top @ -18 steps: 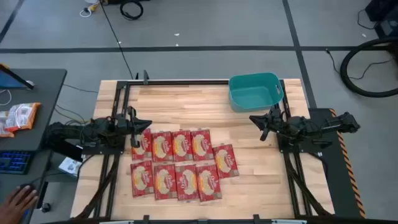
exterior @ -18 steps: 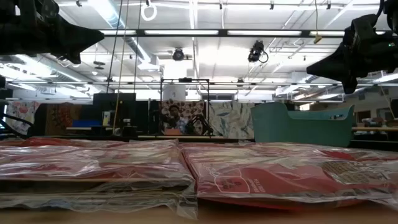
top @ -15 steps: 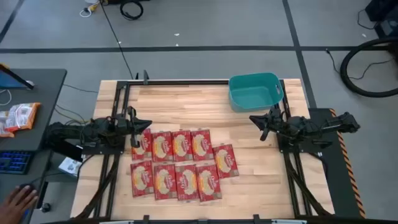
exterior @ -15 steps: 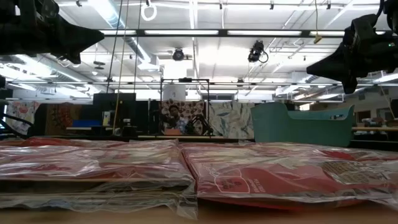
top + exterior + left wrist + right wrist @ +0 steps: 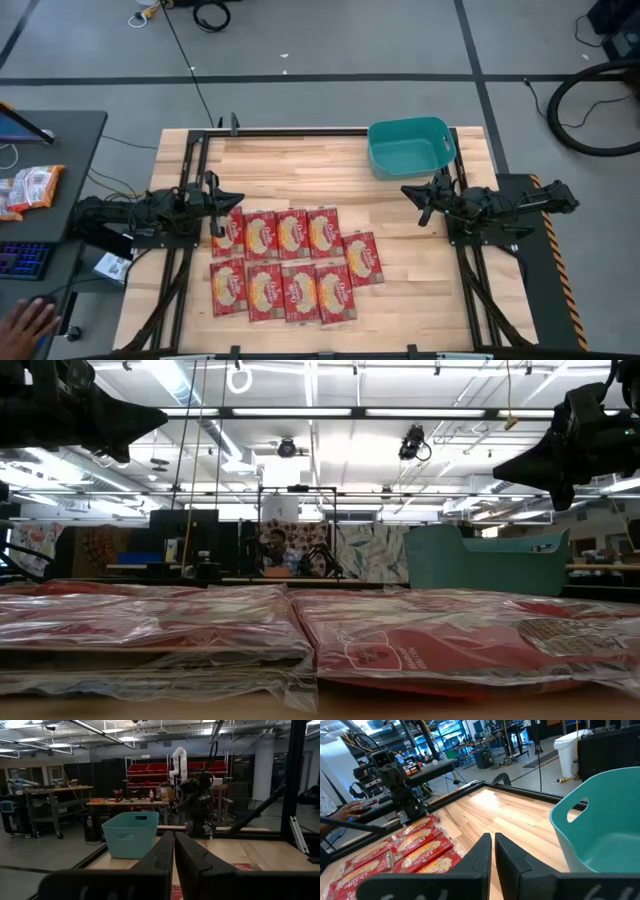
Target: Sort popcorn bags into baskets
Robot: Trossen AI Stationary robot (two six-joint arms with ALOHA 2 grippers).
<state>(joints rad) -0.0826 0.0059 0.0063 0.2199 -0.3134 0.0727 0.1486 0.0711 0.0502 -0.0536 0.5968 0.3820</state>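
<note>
nothing sorted yet, both arms waiting

nine popcorn bags (image 5: 290,262) lie in two rows near the table's (image 5: 300,165) front edge. the teal basket (image 5: 410,146) waits empty at the far right corner. left gripper (image 5: 222,204) and right gripper (image 5: 412,196) hover at opposite side edges, fingers pressed together, holding nothing.

We see nine bags (image 5: 290,262) lying flat in two rows on the table's (image 5: 300,165) front half, nearer the left arm. The tub (image 5: 410,147) stands at the far right corner, well apart.
</note>
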